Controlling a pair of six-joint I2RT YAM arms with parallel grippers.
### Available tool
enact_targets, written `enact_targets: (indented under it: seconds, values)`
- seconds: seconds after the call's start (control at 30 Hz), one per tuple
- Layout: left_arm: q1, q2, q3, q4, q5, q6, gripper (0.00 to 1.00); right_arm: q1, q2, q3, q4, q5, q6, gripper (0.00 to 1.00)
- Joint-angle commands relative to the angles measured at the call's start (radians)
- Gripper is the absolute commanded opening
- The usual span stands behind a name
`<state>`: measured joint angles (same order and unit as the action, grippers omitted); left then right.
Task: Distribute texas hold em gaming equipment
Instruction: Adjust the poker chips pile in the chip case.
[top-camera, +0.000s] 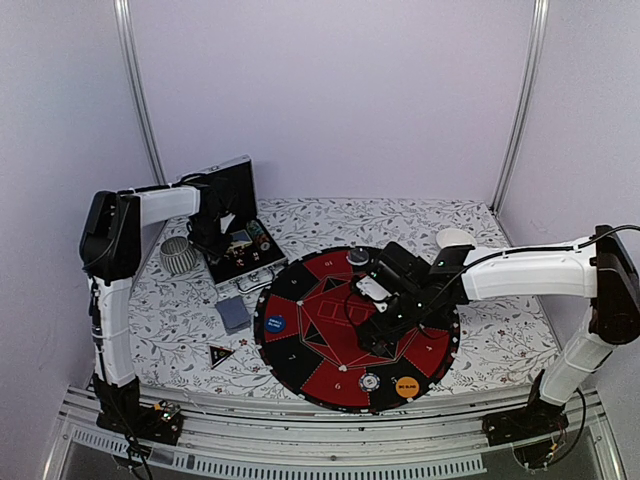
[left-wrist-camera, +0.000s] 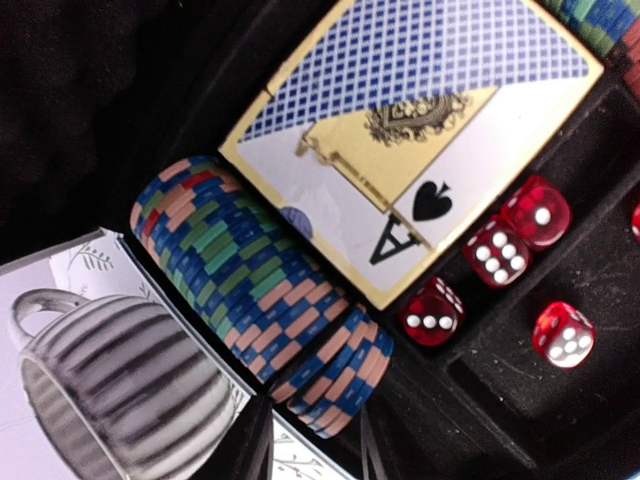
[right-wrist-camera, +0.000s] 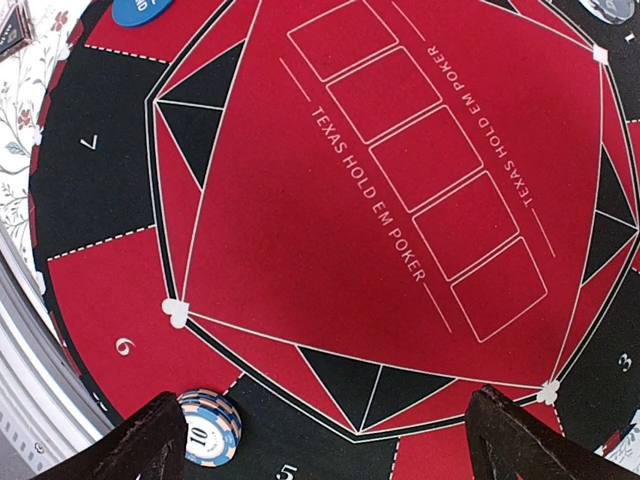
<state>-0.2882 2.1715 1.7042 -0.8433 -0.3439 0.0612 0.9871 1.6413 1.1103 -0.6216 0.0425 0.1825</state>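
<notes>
Got a grey-blue-backed deck (top-camera: 233, 313) lying flat on the surface just left of the mat (top-camera: 300, 365), with the black triangular marker (top-camera: 220, 354) nearer the front edge. On the mat: blue blind button (top-camera: 275, 323) at left, orange blind button (top-camera: 406, 385) front right, short striped chip stack (right-wrist-camera: 208, 427) marked 10 between them. Row of striped chips (left-wrist-camera: 250, 285) on edge inside the case (top-camera: 235, 190).

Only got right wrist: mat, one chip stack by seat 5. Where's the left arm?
Observer: Left gripper is over the open case, back-left of the mat.
Operator: What's under it?
Observer: A row of chips, beside a card box and red dice.
Operator: Cards dealt?
Observer: No, the card pile sits on the table, left of the mat.
</notes>
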Motion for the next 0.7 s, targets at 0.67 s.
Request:
enact_targets:
  seconds: [0.67]
  values:
    - [-0.025, -0.032, -0.009, 0.056, -0.022, 0.014, 0.39, -0.005, 0.029, 0.032, -0.01, -0.048, -0.014, 0.99]
